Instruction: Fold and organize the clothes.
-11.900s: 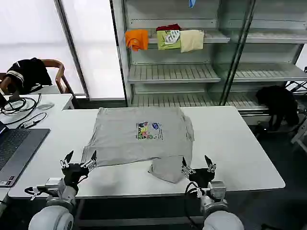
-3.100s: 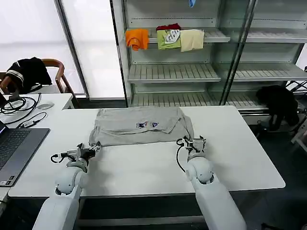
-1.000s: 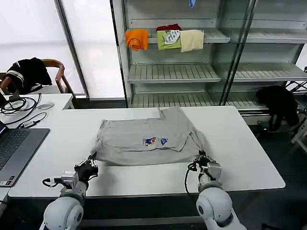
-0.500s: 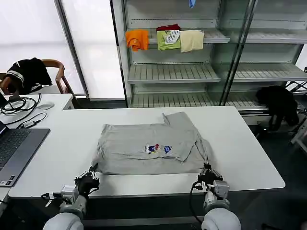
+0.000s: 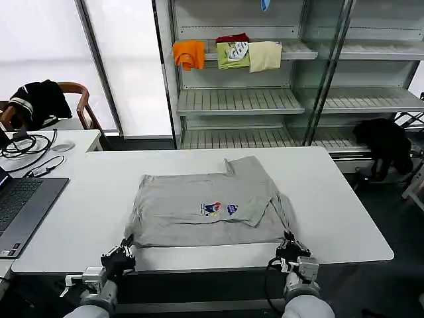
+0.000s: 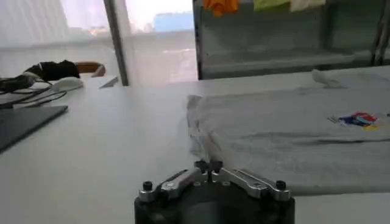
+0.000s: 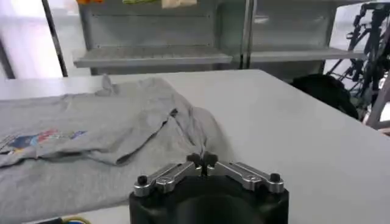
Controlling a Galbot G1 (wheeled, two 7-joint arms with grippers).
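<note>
The light grey short-sleeved cotton T-shirt [image 5: 209,209] lay folded on the white counter [image 5: 344,212], stretched between the tools. The left tool [image 6: 209,165] pinched its near left corner; the right tool [image 7: 203,161] was clamped on its near right corner.

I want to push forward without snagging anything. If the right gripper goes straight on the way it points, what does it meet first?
The right gripper, fingers shut on the near corner of the grey T-shirt, points across the white table. It would push straight into the bunched fold of that shirt just ahead; depth beyond is unclear.
</note>
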